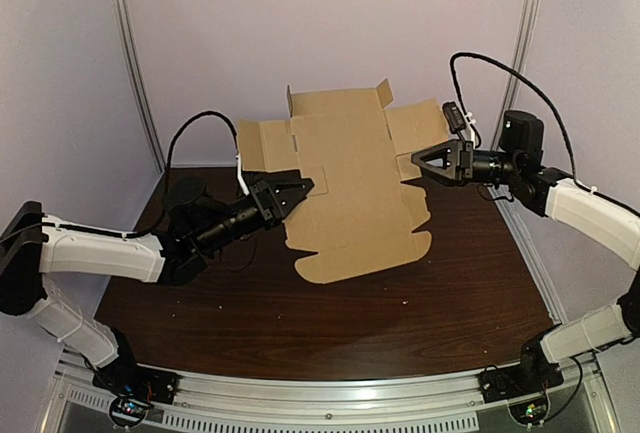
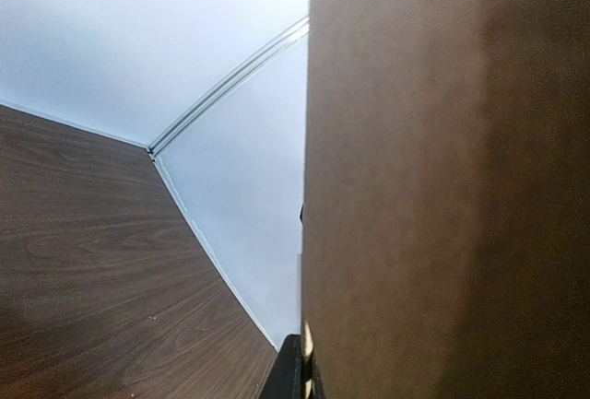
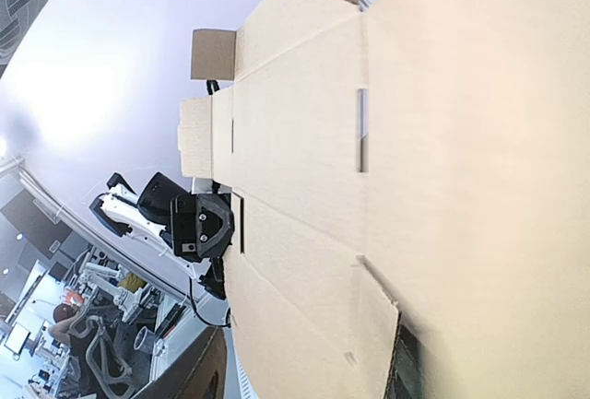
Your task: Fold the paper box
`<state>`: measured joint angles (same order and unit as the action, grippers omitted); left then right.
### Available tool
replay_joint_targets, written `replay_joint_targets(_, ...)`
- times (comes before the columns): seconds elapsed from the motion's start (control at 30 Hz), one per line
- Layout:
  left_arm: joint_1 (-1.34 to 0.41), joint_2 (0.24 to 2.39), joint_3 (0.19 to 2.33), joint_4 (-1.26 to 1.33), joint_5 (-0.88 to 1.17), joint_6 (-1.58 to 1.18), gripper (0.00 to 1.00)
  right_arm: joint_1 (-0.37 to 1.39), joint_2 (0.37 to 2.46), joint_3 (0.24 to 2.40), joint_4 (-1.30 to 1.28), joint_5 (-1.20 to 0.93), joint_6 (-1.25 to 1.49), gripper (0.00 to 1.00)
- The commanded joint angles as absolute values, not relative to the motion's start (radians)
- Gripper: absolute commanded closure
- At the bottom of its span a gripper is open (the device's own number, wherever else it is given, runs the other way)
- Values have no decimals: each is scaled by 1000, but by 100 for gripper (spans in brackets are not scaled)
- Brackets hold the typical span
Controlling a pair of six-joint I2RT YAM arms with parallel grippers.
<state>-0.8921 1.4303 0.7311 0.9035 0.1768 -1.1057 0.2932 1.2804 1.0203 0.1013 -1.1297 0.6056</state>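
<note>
The flat, unfolded cardboard box blank (image 1: pixel 355 188) is held up in the air over the dark table, tilted toward the camera, flaps spread at the top. My left gripper (image 1: pixel 303 188) pinches its left edge; my right gripper (image 1: pixel 414 159) is open at its right edge by a side flap. In the left wrist view the cardboard (image 2: pixel 442 187) fills the right half, edge-on, with one dark finger (image 2: pixel 288 371) pressed against it at the bottom. In the right wrist view the pale blank (image 3: pixel 387 159) spans the frame, its slots visible, and the left gripper (image 3: pixel 198 224) shows at its far edge.
The brown wooden table (image 1: pixel 300 313) lies under the blank. Purple walls with metal corner rails (image 1: pixel 135 63) stand close behind and at both sides. A black cable (image 1: pixel 500 68) loops above the right arm. The aluminium base rail (image 1: pixel 330 393) runs along the near edge.
</note>
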Motion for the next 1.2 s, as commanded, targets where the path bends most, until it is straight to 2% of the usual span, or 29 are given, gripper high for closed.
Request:
replay_joint_targets(0.0, -895, 1463, 755, 919, 230, -1087, 100, 333, 1293, 1023, 94, -1154, 577, 41)
replay_joint_targets(0.27, -897, 1472, 738, 1008, 266, -1086, 100, 346, 1322, 1046, 3, -1161, 501, 42)
replay_joint_targets(0.43, -888, 1437, 726, 947, 277, -1036, 100, 287, 1256, 1170, -486, -1152, 172, 43)
replay_joint_targets(0.57, -887, 1412, 717, 910, 290, -1005, 100, 193, 1184, 1139, -643, -1143, 54, 51)
replay_joint_targets(0.77, -887, 1388, 712, 952, 319, -1030, 100, 58, 1121, 990, -540, -1128, 116, 55)
replay_joint_targets(0.9, -887, 1404, 712, 1020, 323, -1084, 100, 63, 1151, 938, -407, -1124, 185, 53)
replay_joint_targets(1.07, -887, 1459, 731, 1067, 327, -1137, 100, 134, 1223, 978, -312, -1151, 245, 49)
replay_joint_targets(1.17, -887, 1476, 747, 1049, 330, -1141, 100, 171, 1239, 964, -134, -1196, 382, 47)
